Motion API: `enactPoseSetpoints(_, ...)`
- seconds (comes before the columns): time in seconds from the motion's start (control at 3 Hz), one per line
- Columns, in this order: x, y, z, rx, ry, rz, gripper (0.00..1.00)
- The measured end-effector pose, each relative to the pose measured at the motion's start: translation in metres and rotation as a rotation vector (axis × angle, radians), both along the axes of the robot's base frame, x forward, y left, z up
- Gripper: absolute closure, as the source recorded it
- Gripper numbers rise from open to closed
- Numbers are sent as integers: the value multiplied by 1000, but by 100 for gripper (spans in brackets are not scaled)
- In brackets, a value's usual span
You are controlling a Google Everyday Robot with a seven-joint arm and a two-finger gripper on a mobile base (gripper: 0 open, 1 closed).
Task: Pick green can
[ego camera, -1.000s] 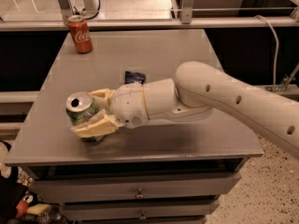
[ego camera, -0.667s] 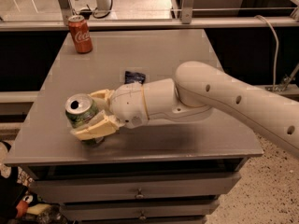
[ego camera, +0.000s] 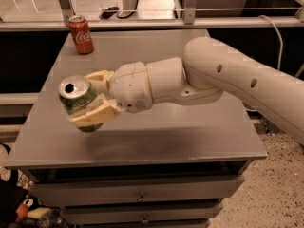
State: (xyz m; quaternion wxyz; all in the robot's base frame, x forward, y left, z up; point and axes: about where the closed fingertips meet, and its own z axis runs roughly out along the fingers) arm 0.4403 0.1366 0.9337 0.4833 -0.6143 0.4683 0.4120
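Gripper (ego camera: 95,98) is clamping the green can (ego camera: 74,98) over the table's (ego camera: 190,141) near-left part, and the can is seemingly hanging clear. Grasp is looking complete; only confirming the lift is remaining.

Pincer (ego camera: 81,99) mid-left, tight around green can (ego camera: 72,87)
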Motion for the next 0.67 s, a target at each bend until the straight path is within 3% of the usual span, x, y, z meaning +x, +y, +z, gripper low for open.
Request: enactPoseSetpoints(0.67, -4, -8, 62, -4, -120, -8, 100)
